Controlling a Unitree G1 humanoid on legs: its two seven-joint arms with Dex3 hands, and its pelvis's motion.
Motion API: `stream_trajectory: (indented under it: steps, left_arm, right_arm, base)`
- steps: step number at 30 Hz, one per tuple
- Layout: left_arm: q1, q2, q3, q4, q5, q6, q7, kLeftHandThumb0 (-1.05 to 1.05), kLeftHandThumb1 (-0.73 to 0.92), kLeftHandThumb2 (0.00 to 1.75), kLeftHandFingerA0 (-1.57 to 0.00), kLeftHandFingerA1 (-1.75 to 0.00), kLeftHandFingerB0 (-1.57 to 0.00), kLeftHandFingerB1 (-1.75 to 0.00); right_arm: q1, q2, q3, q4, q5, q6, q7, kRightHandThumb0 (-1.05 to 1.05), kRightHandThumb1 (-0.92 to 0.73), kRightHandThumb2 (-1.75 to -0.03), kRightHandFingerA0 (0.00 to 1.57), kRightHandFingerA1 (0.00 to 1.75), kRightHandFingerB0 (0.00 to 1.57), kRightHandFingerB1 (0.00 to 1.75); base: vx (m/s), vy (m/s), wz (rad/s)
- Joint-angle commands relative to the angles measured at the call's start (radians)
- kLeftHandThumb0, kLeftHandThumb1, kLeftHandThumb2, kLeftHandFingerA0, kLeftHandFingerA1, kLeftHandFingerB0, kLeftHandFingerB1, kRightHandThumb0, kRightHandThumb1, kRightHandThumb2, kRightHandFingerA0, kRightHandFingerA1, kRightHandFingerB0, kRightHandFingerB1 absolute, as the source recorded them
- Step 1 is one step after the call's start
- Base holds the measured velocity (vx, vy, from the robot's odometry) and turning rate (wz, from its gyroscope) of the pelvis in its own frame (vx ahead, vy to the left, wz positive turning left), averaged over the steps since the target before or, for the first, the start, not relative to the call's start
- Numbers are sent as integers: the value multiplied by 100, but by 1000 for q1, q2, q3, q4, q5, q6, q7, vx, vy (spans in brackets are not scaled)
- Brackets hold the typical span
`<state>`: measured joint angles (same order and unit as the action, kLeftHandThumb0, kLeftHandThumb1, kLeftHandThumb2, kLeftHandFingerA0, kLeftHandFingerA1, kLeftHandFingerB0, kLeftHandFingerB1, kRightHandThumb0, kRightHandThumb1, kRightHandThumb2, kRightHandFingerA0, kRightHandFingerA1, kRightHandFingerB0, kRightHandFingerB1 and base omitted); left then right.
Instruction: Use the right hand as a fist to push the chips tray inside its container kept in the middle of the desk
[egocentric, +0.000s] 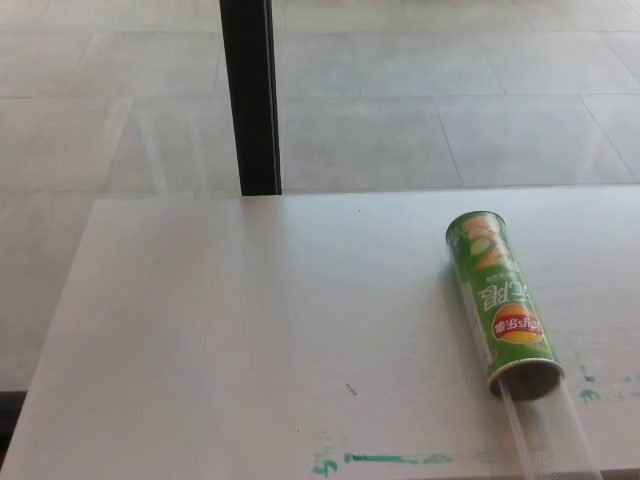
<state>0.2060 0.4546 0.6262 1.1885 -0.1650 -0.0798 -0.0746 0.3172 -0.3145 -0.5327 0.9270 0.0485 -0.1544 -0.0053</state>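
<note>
Can (503, 305) lies on surface (250, 330); tray (548, 435) juts from near mouth. No robot hand visible, state unknown. Next: right fist to tray end.

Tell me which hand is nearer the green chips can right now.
Neither can be named: no hand is in view. The green chips can lies on its side at the right of the white desk, its clear tray sticking out of the near, open end.

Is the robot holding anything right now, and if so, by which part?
Nothing is held. Neither hand is in view. The green chips can lies on its side on the white desk, its clear tray sticking out of the near open end, untouched.
</note>
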Motion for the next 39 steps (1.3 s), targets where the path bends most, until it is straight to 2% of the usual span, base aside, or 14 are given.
stream_trajectory:
  steps: [1,4,5,6,9,10,11,12,13,20,25,26,28,39]
  left_arm:
    - [-11,57,114,67,-130,-24,-28,-105,92,95,-65,-175,-30,-148]
    - [-16,66,107,84,-106,-34,-29,-75,60,135,-135,-156,-35,-98]
    - [-15,68,100,84,-97,-41,-24,-105,92,92,-78,-175,-39,-157]
    - [-18,64,114,82,-114,-43,-31,-78,57,133,-149,-164,-74,-123]
    - [-24,57,118,73,-119,-38,-32,-97,73,148,-146,-174,-43,-115]
    - [-26,58,115,74,-117,-35,-21,-105,92,94,-67,-175,-35,-158]
    - [-24,56,112,74,-116,-34,-20,-95,71,146,-151,-175,-58,-123]
    - [-26,57,115,77,-121,-31,-22,-105,92,94,-68,-175,-40,-159]
    - [-23,62,100,77,-108,-30,-22,-87,72,145,-128,-160,-40,-108]
    - [-22,61,83,76,-100,-25,-21,-105,92,93,-71,-175,-45,-153]
    - [-21,64,66,84,-83,-37,-19,-88,73,145,-149,-169,-66,-120]
    - [-24,63,72,84,-90,-28,-13,-105,92,93,-73,-175,-43,-150]
    - [-19,65,72,82,-91,-34,-34,-84,70,143,-134,-160,-41,-105]
    - [-22,65,84,80,-107,-25,-44,-105,92,91,-73,-175,-41,-159]
  right_arm:
    - [-11,-62,-139,39,132,-120,-41,-45,-83,-64,76,82,48,44]
    - [-77,-78,-283,63,254,-79,-70,-49,-65,-99,77,89,38,57]
    - [-76,-92,-285,50,237,-70,-87,-47,-86,-65,70,88,31,41]
    - [-82,-99,-311,35,252,-67,-81,-47,-86,-65,71,86,33,43]
    - [-101,-94,-382,-48,295,-59,-93,-50,-83,-64,69,81,33,43]
    - [-110,-75,-421,-117,352,-35,-61,-46,-86,-65,67,84,27,40]
    - [-140,-64,-448,-187,386,-34,-72,-48,-82,-65,70,87,37,46]
    - [-154,-50,-469,-244,422,-3,-72,-48,-81,-64,68,94,38,44]
    - [-155,-52,-453,-295,395,-2,-78,-49,-85,-65,65,87,39,43]
    - [-183,-21,-384,-670,344,77,-131,-48,-88,-66,74,71,45,45]
    - [-130,37,-279,-1025,372,131,-83,-54,-87,-66,71,81,46,49]
    - [-109,52,-255,-1111,390,170,-90,-57,-87,-66,69,84,46,49]
    - [-67,71,-188,-1244,398,172,-58,-59,-88,-65,72,99,47,54]
    - [201,73,73,-1592,360,125,148,-58,-92,-67,60,109,39,63]
  base:
    - [0,0,0]
    - [0,0,0]
    - [0,0,0]
    - [0,0,0]
    - [0,0,0]
    - [0,0,0]
    - [0,0,0]
    - [0,0,0]
    - [0,0,0]
    - [0,0,0]
    - [0,0,0]
    - [0,0,0]
    - [0,0,0]
    - [0,0,0]
